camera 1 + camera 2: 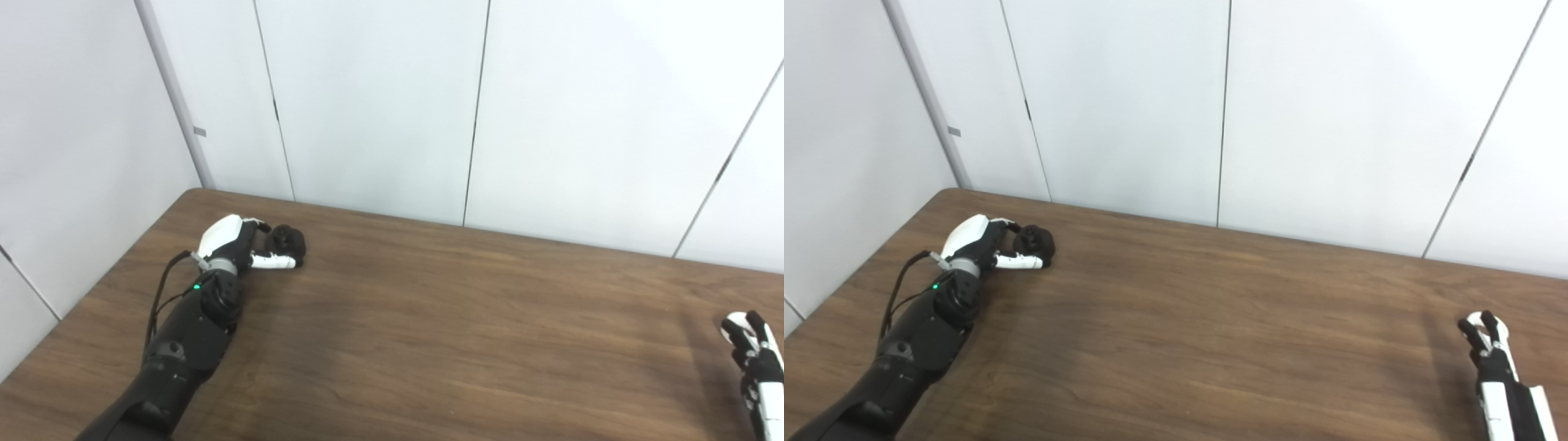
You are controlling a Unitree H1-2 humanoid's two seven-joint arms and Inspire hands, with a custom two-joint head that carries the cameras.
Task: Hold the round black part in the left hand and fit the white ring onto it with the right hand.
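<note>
Black part (288,239): far left bench (429,318) corner, left hand (236,245) curled around it, unlifted.
Right hand (1488,343): near right edge; grip unclear.
Next: lift part; ring probably in right hand.

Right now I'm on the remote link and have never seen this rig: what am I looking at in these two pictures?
Both pictures come from two cameras side by side on the humanoid's head, looking down at a brown wooden table against white wall panels.

The left robot hand, white and black on a dark arm, reaches to the table's far left corner. Its fingers curl around the round black part, which seems to sit on the table.

The right robot hand is at the lower right edge, fingers pinched on something white, probably the white ring, though it is too small to be sure.

Nothing is fitted together yet.
</note>
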